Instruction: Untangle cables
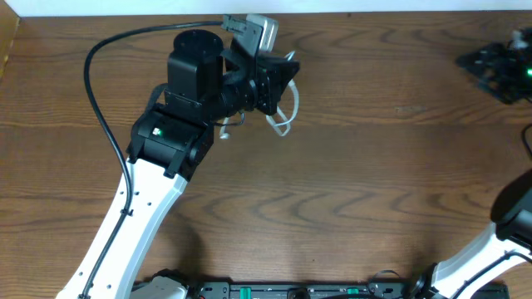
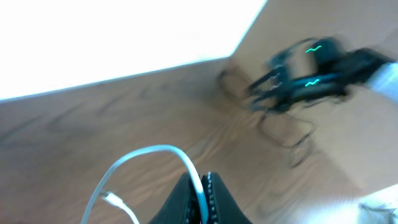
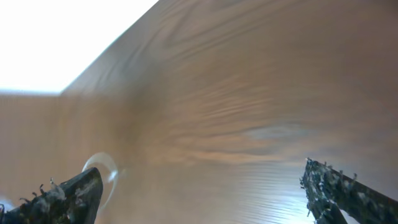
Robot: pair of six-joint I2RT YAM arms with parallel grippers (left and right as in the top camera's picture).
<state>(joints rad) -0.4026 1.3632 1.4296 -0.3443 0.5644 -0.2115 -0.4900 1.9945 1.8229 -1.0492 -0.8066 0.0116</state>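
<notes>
The left end effector (image 1: 281,83) covers most of the white cable (image 1: 292,108); the black cable (image 2: 287,143) shows only as a blur.

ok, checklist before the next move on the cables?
1. Left pincer clamped on the white cable: ok.
2. White cable's plug clear of the left pincer's fingers: ok.
3. Right pincer open, nothing between its fingers: ok.
4. Black cable lying apart from the white one: ok, judging by the blurred left wrist view.
5. Black cable traceable in the overhead view: only in part, at the right edge.
</notes>
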